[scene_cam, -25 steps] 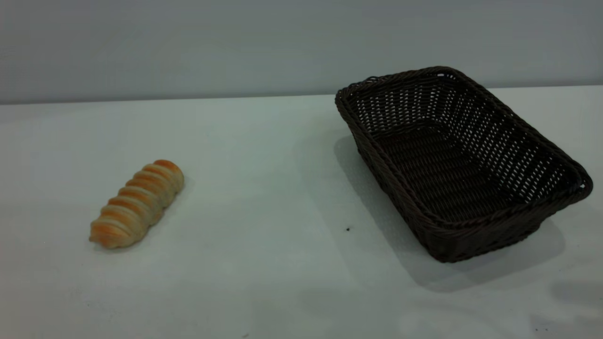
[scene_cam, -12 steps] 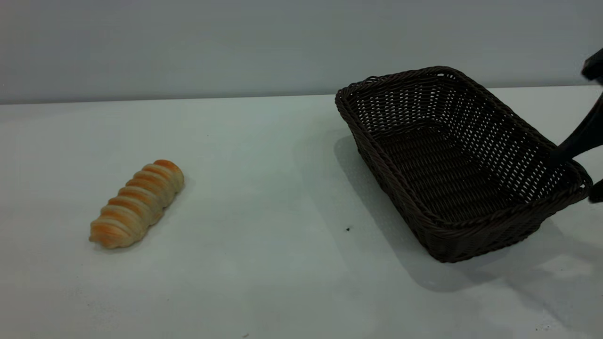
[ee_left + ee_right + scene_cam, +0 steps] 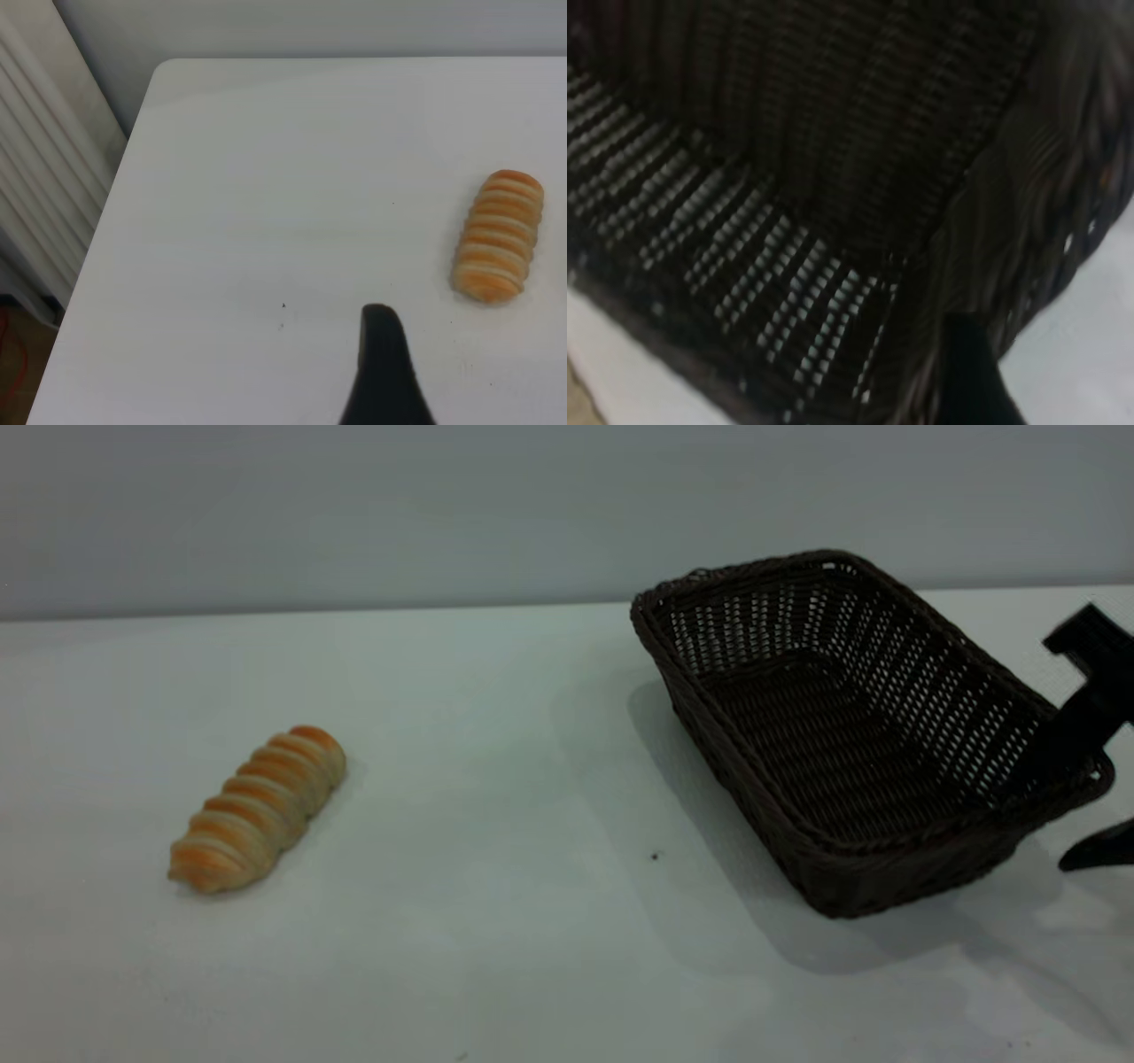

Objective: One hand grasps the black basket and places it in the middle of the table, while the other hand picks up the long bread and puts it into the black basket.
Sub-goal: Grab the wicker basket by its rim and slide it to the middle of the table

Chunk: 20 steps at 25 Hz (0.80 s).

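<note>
The black basket point(image 3: 850, 717) stands on the right side of the table point(image 3: 532, 779), set at an angle. My right gripper point(image 3: 1054, 819) is open at the basket's near right corner. One finger reaches inside the rim and the other sits outside, low by the table. In the right wrist view the basket's weave point(image 3: 815, 177) fills the picture, with one finger point(image 3: 970, 376) against the wall. The long bread point(image 3: 259, 808) lies on the left side of the table. It also shows in the left wrist view point(image 3: 498, 235), off to the side of my left gripper point(image 3: 383, 376), which hangs above the table.
A grey wall runs behind the table. A tiny dark speck point(image 3: 654, 856) lies between the bread and the basket. The left wrist view shows the table's far corner point(image 3: 164, 71) and its side edge, with a white ribbed panel point(image 3: 40, 177) beyond.
My right gripper has come in from the right edge of the exterior view and dropped to the basket's near right corner, straddling its rim. The bread has not moved.
</note>
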Available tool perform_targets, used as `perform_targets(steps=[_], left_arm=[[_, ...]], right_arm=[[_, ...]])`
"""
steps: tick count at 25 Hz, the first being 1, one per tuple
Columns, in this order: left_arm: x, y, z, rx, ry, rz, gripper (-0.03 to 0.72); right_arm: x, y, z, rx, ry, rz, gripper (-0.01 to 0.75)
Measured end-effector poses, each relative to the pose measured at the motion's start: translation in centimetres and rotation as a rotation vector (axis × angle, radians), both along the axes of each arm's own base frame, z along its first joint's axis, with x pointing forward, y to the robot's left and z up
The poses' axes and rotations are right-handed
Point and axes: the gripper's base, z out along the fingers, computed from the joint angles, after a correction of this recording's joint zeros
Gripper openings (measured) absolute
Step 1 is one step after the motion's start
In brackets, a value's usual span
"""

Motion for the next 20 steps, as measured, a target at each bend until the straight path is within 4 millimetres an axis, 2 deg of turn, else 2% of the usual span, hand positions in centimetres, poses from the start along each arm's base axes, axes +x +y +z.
perform_targets(steps=[11,13,17,20], left_arm=[[0.0,0.0,0.0,-0.001,0.003,0.000,0.555],[0.0,0.0,-0.1,-0.001,0.008,0.001,0.555],[0.0,0.0,-0.1,-0.001,0.009,0.002,0.555],[0.0,0.0,-0.1,-0.001,0.010,0.002,0.555]], right_arm=[[3.3,1.6,-3.8,-0.001,0.035,-0.003,0.465],[3.9,1.8,-4.7,-0.012,0.050,-0.001,0.441],[4.2,1.9,-5.7,-0.014,0.074,-0.009,0.319],[4.2,1.9,-5.7,-0.022,0.071,0.003,0.319]])
